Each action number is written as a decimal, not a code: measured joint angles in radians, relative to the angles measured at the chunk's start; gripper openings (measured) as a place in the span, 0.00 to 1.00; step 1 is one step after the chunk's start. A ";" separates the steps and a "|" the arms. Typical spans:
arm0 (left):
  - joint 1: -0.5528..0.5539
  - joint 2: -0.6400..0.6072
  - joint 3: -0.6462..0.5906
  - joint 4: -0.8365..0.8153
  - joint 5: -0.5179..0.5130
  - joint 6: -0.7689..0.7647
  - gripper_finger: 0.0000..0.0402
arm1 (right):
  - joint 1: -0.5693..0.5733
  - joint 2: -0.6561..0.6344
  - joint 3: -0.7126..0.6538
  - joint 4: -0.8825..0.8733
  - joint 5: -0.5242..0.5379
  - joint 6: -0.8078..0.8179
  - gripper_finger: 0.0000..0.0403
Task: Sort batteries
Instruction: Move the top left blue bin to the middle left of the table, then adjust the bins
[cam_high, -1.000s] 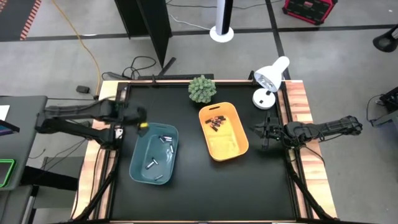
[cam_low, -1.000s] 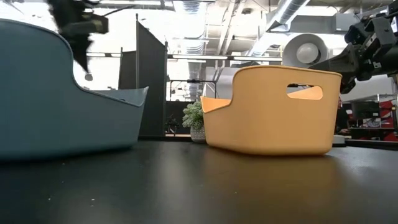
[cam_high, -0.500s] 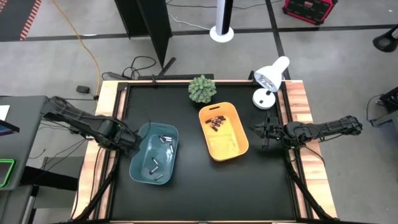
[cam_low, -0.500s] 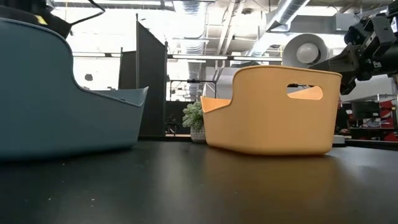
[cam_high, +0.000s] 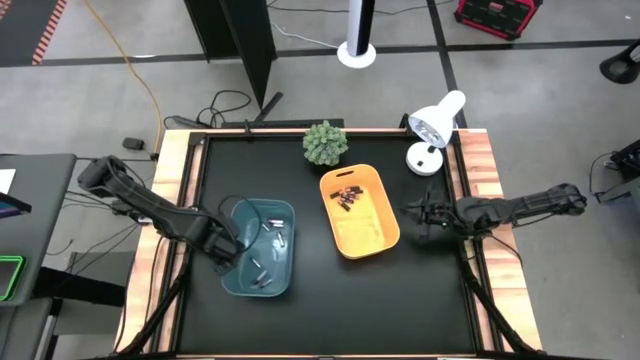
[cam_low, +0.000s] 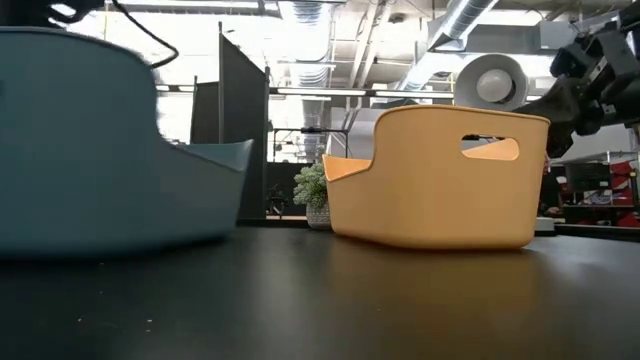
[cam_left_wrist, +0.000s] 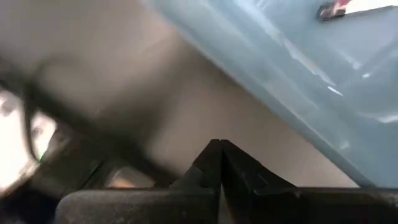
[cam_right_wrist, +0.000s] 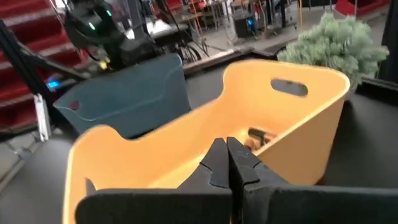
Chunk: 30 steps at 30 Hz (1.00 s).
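Batteries (cam_high: 268, 240): pale ones lie loose in the teal bin; dark ones (cam_high: 347, 195) cluster at the far end of the orange bin.
Left gripper (cam_high: 226, 250): fingers pressed together, holding nothing, right against the teal bin's left wall.
Teal bin (cam_high: 288, 268): left of centre on the black table (cam_high: 320, 300).
Orange bin (cam_high: 372, 236): middle, just right of the teal one.
Plant (cam_high: 325, 143): behind the bins, near the far edge.
Lamp (cam_high: 433, 128): far right corner.
Right gripper (cam_high: 421, 213): closed, empty, hovering beside the orange bin's right side.
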 joint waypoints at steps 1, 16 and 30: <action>0.000 0.004 0.000 0.027 -0.012 0.011 0.00 | -0.003 0.016 0.001 -0.004 0.002 0.000 0.00; 0.014 0.011 -0.001 0.088 -0.188 0.041 0.00 | -0.108 0.246 0.043 -0.053 0.149 0.115 0.00; 0.080 0.008 -0.039 0.226 -0.234 0.128 0.00 | 0.017 0.390 0.044 0.109 0.051 0.125 0.00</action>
